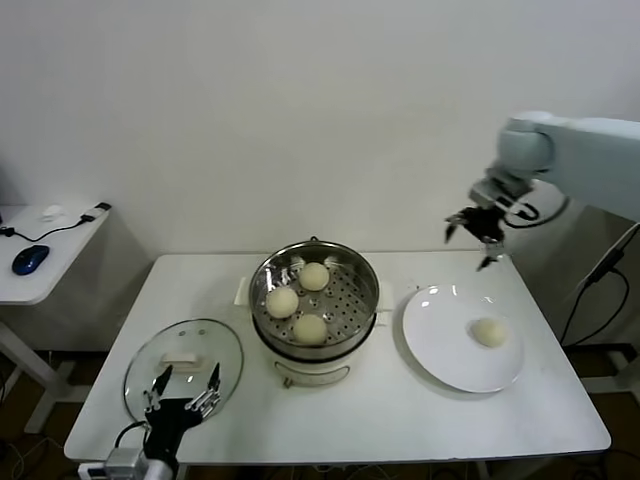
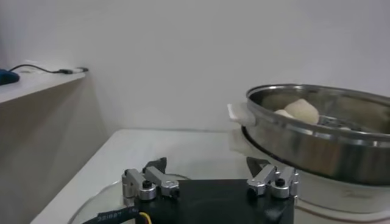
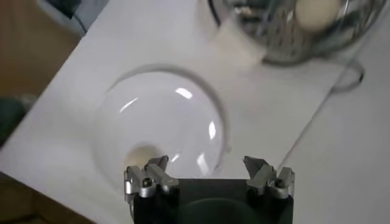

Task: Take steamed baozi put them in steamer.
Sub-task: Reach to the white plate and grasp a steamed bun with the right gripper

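Nearest item: left tool (image 1: 185,385), black with metal-tipped fingers spread open and holding nothing, raised over the front left of the white surface (image 1: 380,415), its tips over the near rim of the glass lid (image 1: 183,368). Glass lid: round, clear, cream handle on top, lying flat on the surface to the left of the steamer. Side desk (image 1: 45,250), far left, apart from the main surface: carries a blue mouse (image 1: 30,259) and a black cable. Steamer (image 1: 314,300): shiny steel pot with a perforated tray, on a cream base with side handles, standing at the centre of the surface; the left wrist view shows its steel wall (image 2: 317,143) just beyond the open left tool (image 2: 210,178). Steamed baozi, three inside the steamer: one at the back (image 1: 314,276), one at the left (image 1: 282,301), one at the front (image 1: 310,328), all resting on the tray. White plate (image 1: 440,345): round, flat, to the right of the steamer. Steamed baozi, fourth (image 1: 489,332): alone on the right half of the plate. Right tool (image 1: 478,228): raised in the air above the far right of the surface, behind the plate, fingers open and empty; its wrist view looks down past the open fingers (image 3: 207,173) onto the plate (image 3: 183,115).
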`<control>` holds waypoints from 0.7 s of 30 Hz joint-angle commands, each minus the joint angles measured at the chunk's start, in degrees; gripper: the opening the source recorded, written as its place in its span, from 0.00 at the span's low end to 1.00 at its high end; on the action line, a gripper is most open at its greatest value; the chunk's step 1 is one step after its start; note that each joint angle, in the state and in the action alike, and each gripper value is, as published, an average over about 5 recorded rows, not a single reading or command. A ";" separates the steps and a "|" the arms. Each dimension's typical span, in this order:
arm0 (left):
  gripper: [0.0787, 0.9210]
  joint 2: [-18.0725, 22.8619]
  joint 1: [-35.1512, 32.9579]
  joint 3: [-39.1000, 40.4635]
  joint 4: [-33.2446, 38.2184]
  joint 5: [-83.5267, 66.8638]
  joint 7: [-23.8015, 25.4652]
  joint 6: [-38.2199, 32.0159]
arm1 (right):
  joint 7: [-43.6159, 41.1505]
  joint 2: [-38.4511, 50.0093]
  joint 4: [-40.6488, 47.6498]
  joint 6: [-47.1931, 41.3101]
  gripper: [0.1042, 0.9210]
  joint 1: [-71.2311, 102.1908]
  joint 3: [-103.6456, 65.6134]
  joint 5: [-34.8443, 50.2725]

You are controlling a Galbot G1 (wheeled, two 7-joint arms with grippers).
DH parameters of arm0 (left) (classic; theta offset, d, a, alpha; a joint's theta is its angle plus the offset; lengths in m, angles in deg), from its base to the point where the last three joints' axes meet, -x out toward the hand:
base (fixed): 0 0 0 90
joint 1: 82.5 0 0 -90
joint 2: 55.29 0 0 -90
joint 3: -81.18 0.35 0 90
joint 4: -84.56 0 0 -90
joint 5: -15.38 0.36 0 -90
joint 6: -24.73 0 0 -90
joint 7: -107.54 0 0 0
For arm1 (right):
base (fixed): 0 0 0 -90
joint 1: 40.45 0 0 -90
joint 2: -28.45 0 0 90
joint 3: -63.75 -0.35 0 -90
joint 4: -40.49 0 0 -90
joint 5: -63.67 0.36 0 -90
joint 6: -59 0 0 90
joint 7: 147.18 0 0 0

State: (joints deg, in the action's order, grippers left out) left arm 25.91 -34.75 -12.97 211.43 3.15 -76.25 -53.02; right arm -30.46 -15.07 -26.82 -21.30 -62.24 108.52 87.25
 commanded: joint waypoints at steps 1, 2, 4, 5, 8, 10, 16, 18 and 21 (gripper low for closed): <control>0.88 0.28 -0.03 0.09 0.15 0.27 0.01 0.14 | 2.30 13.75 2.36 -12.36 0.88 17.55 -9.03 -3.79; 0.88 0.43 -0.16 0.18 0.24 0.43 0.04 0.17 | 2.70 13.45 3.27 -12.78 0.88 20.57 -11.71 -4.55; 0.88 0.69 -0.51 0.22 0.34 0.66 0.08 0.10 | 3.62 12.37 5.32 -13.61 0.88 26.42 -16.97 -6.08; 0.88 0.79 -0.72 0.21 0.35 0.71 0.09 0.01 | 4.21 11.65 6.37 -14.04 0.88 28.61 -19.03 -6.56; 0.88 0.95 -1.40 0.14 0.20 0.83 0.10 -0.50 | 5.83 8.84 9.97 -14.96 0.88 34.07 -23.71 -8.29; 0.88 0.98 -1.82 0.06 0.06 0.88 0.08 -0.82 | 6.50 6.90 12.31 -15.23 0.88 36.48 -25.79 -9.38; 0.88 0.99 -2.22 -0.31 -0.19 0.91 0.05 -1.17 | 7.90 2.27 17.27 -15.34 0.88 39.90 -28.59 -10.55; 0.88 0.97 -2.24 -0.47 -0.27 0.87 0.05 -1.19 | 8.18 1.40 17.97 -15.39 0.88 40.53 -29.24 -10.57; 0.88 0.88 -2.23 -0.64 -0.51 0.79 0.03 -1.28 | 8.88 0.28 19.11 -15.39 0.88 41.49 -30.47 -10.73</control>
State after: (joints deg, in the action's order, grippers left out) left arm 26.74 -36.69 -13.70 210.69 3.84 -76.23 -54.24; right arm -23.54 -12.18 -13.19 -34.44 -29.27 84.84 78.61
